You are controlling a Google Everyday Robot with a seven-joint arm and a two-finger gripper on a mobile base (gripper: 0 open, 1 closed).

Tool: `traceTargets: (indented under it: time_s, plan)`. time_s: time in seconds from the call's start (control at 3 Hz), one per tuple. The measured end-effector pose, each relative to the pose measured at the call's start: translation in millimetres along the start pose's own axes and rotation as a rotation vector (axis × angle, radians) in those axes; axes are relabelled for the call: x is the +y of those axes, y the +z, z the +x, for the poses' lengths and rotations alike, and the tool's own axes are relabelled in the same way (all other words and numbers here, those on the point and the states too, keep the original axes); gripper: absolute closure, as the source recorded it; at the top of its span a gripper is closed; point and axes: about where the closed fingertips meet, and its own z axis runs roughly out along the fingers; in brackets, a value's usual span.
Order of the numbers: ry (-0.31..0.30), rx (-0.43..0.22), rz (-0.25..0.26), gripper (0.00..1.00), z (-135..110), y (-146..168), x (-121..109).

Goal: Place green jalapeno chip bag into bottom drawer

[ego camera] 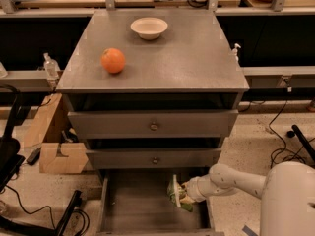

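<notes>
The white arm's gripper clasps the crinkly green jalapeno chip bag upright over the open grey metal bottom drawer; the bag's lettering can't be read.

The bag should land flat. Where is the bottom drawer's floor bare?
The drawer floor is bare from its left wall to the middle. The right side is crowded: the gripper holds the bag there, by the right wall.

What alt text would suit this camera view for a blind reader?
A robot's claw holds a green chip bag over the open bottom drawer, near its right wall. An orange and a pale bowl sit on the grey cabinet top.
</notes>
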Motion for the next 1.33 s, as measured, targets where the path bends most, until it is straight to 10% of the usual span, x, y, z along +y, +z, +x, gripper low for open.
traceTargets:
  time_s: [1.33]
  plan:
    - [0.002,-0.006,-0.013,0.0,-1.9,7.1,5.7]
